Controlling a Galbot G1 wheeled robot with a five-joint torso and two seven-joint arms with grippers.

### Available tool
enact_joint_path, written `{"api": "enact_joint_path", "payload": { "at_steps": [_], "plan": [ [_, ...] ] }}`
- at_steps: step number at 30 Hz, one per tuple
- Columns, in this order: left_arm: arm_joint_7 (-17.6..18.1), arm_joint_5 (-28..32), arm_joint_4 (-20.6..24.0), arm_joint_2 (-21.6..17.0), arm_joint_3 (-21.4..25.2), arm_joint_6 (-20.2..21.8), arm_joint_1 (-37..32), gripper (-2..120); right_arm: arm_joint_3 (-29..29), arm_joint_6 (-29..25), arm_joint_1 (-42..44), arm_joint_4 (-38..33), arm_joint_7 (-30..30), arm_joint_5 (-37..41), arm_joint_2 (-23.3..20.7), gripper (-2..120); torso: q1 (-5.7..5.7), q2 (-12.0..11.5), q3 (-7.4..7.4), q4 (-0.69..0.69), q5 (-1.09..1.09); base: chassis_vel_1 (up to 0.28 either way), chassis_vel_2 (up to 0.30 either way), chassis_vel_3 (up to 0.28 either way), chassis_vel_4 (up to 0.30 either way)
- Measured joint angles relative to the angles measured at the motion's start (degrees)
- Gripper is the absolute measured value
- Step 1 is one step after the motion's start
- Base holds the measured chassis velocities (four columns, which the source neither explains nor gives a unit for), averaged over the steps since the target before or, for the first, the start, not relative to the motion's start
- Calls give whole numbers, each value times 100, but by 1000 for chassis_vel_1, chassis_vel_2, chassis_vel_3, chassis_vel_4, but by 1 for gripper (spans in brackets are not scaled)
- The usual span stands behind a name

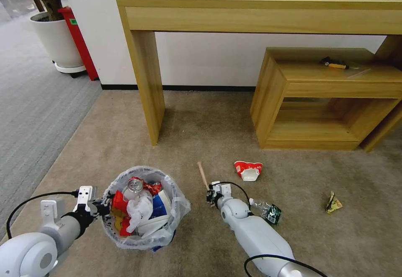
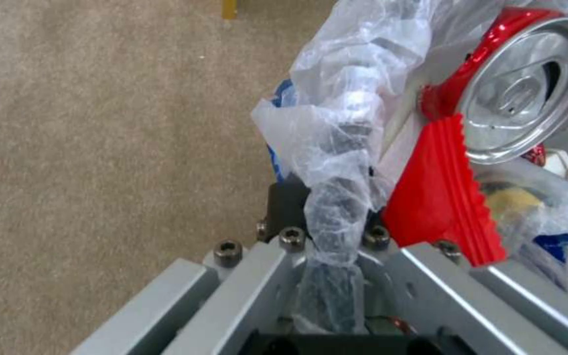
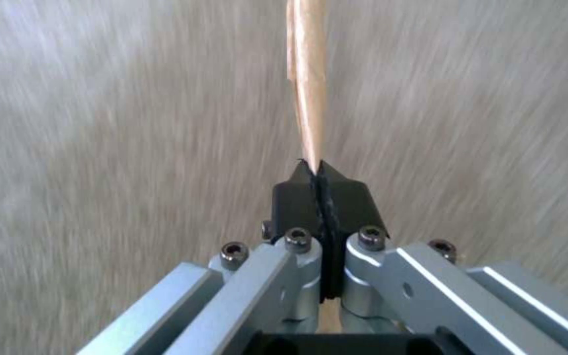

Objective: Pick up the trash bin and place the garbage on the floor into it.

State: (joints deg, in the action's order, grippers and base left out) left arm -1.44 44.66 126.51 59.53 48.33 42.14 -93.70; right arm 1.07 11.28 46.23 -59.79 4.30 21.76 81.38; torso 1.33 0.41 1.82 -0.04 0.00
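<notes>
The right hand (image 3: 315, 170) is clamped on the near end of the wooden stick (image 3: 307, 74), its black pads pressed together around the wood with the shaft running straight out ahead of them over the carpet (image 3: 100, 123). In the head view this right hand (image 1: 210, 196) sits low over the floor, just right of the trash bin (image 1: 144, 208), and the wooden stick (image 1: 202, 174) points away from it toward the tall bench (image 1: 259, 9).

The left hand (image 2: 330, 207) is closed on the rim of the trash bin (image 2: 337, 162), gripping the dark edge together with the crinkled white liner (image 2: 343, 88). In the head view the left hand (image 1: 99, 207) meets the bin at its left side. The bin is nearly full: a crushed red can (image 2: 520, 84) lies on top, a red wrapper (image 2: 439, 197) just below it, with white and blue pieces packed around them.

On the carpet beyond the right hand lies a flattened red-white paper cup (image 1: 248, 170). A clear bottle (image 1: 266, 210) rests right beside the right forearm, and a crumpled wrapper (image 1: 333, 203) lies well apart to the right. A small black-and-yellow tool (image 1: 334, 64) sits on the low bench (image 1: 326, 101) against the wall.
</notes>
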Motion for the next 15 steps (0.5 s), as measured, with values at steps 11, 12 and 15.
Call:
{"api": "enact_joint_path", "payload": {
  "at_steps": [11,12,15],
  "plan": [
    [159,118,-214,-357,-411,0,275,0,-287,-347,442,-3169,-1023,-14,-984,0,0,0,-1,-4,-2,0,0,0,0],
    [159,118,-214,-357,-411,0,275,0,-287,-347,442,-3169,-1023,-14,-984,0,0,0,-1,-4,-2,0,0,0,0],
    [292,181,-250,-393,-542,1,312,0,-65,-372,175,-3884,-1432,188,-1189,0,0,0,-1,5,1,0,0,0,0]
  ]
}}
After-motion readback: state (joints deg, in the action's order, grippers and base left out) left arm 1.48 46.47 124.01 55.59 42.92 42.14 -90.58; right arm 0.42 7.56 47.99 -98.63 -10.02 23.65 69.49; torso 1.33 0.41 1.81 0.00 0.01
